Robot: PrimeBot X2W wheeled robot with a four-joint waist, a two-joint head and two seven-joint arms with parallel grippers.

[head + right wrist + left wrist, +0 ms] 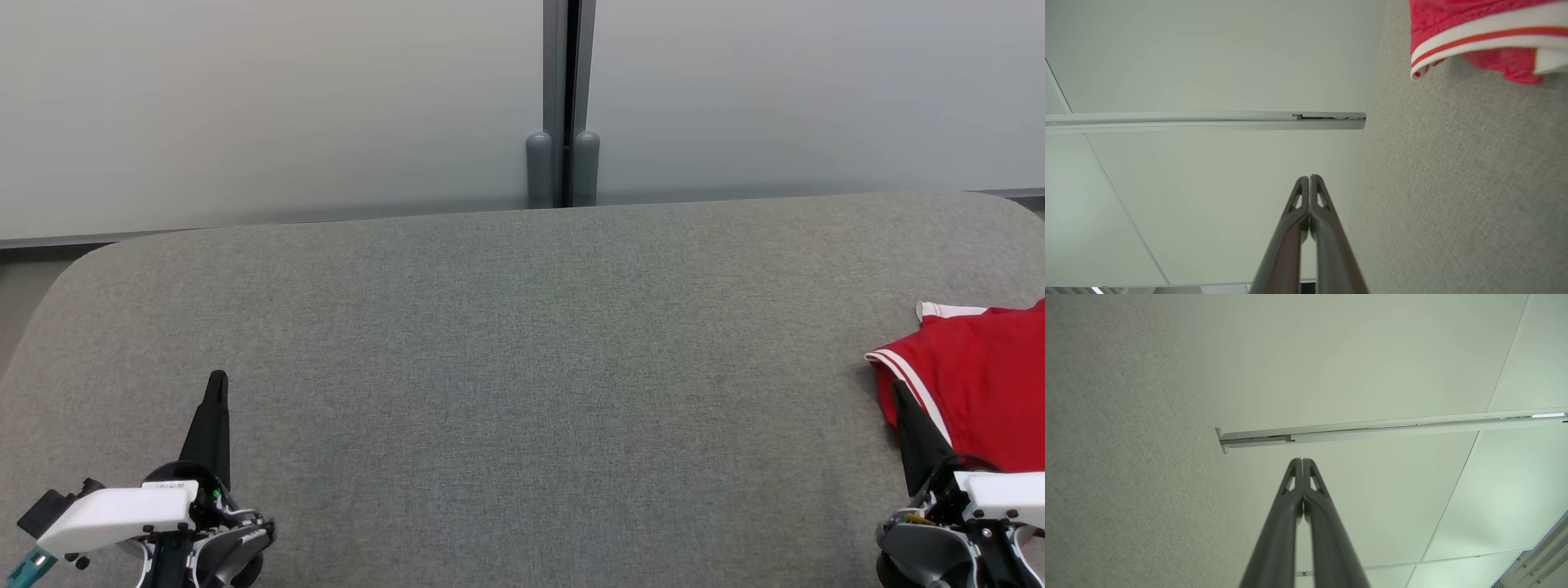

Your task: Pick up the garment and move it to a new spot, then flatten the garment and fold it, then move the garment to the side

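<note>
- Here's the garment (980, 384), red with white trim, over at 3 o'clock on the table (522, 327), and the edge of the head view cuts it off, so its full outline can't be told
- What does show looks layered rather than spread flat, and the hem (1486, 25) curls over itself at the corner; neat fold or loose heap, I can't tell
- The left gripper (217, 384) is down at 8 o'clock, fingers pressed together with nothing between them, well apart from the cloth
- The right gripper (898, 392) is at 4 o'clock, pinched tight as well and holding nothing; its tip sits just beside the garment's left edge
- From the right wrist view the cloth lies up at 1 o'clock, clear of the fingertips, with bare grey table between
- My call is that this scene fits two stages: a garment waiting at the side to be lifted and carried to a new spot, or one already folded and parked at the side with both arms at rest
- These views don't settle which
- Either way, the care point is the right arm, since it's the one near the cloth
- Any motion there should rise clear of the hem rather than sweep across it
- The fabric looks light and floppy, so a nudge at that corner would likely drag the layers apart
- Fingers pinched together like this can push cloth but can't take it, so any grasp would need them parted before contact
</note>
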